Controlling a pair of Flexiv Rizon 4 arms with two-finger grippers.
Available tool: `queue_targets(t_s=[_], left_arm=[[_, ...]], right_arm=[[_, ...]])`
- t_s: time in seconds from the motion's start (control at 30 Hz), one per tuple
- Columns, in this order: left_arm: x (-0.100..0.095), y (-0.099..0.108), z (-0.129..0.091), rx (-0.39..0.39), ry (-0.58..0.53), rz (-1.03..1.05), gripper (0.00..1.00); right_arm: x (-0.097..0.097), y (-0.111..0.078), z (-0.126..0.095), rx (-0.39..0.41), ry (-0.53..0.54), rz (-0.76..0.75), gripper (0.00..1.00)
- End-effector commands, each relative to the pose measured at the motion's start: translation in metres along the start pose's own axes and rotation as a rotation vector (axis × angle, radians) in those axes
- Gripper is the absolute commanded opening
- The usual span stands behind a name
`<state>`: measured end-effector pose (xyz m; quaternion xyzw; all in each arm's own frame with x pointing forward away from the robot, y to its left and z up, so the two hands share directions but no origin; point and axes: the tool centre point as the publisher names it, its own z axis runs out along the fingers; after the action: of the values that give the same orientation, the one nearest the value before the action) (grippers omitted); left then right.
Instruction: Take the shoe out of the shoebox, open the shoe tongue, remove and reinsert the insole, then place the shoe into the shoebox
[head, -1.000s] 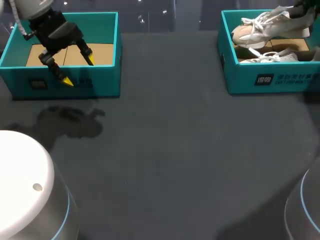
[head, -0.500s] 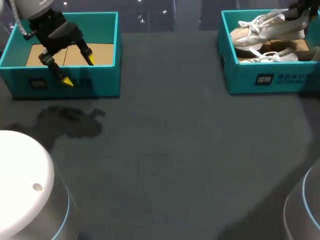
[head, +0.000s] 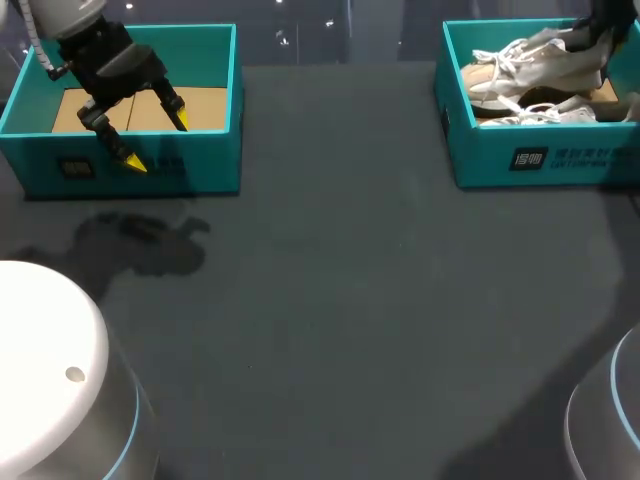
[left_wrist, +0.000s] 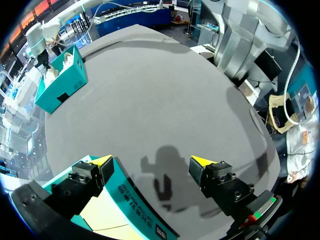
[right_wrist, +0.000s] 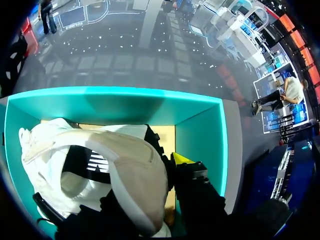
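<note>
A white and beige shoe (head: 528, 64) lies tilted inside the teal shoebox (head: 540, 160) at the far right, resting over a second white shoe (head: 545, 113). My right gripper (head: 592, 34) is shut on the upper shoe's heel. In the right wrist view the shoe's heel (right_wrist: 132, 170) fills the gripper (right_wrist: 155, 175); one yellow fingertip (right_wrist: 181, 159) shows beside it and the other is hidden. My left gripper (head: 158, 143) hangs open over the front wall of another teal box (head: 205, 172) at the far left. In the left wrist view the left gripper (left_wrist: 152, 162) holds nothing.
The left teal box (left_wrist: 137, 202) has a bare cardboard floor (head: 200, 105). Dark grey tabletop (head: 330, 270) stretches between the two boxes. Both arm bases (head: 50, 370) stand at the near corners. The shoebox (left_wrist: 62, 82) shows far ahead of the left gripper.
My right gripper has lowered the shoe from above the shoebox's rim down into the box. The left arm has not moved.
</note>
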<state>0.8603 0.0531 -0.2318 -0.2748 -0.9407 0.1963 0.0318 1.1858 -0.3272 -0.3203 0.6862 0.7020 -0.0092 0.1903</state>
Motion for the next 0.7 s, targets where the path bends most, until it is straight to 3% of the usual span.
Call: queue_targets(t_s=[0.03, 0.7], left_arm=[[0.001, 0.000, 0.000, -0.002, 0.000, 0.001, 1.00], [0.001, 0.000, 0.000, -0.002, 0.000, 0.001, 1.00]], right_arm=[[0.001, 0.006, 0.009, 0.016, 0.003, -0.006, 0.00], [0.004, -0.001, 0.038, 0.061, 0.050, -0.014, 0.00]])
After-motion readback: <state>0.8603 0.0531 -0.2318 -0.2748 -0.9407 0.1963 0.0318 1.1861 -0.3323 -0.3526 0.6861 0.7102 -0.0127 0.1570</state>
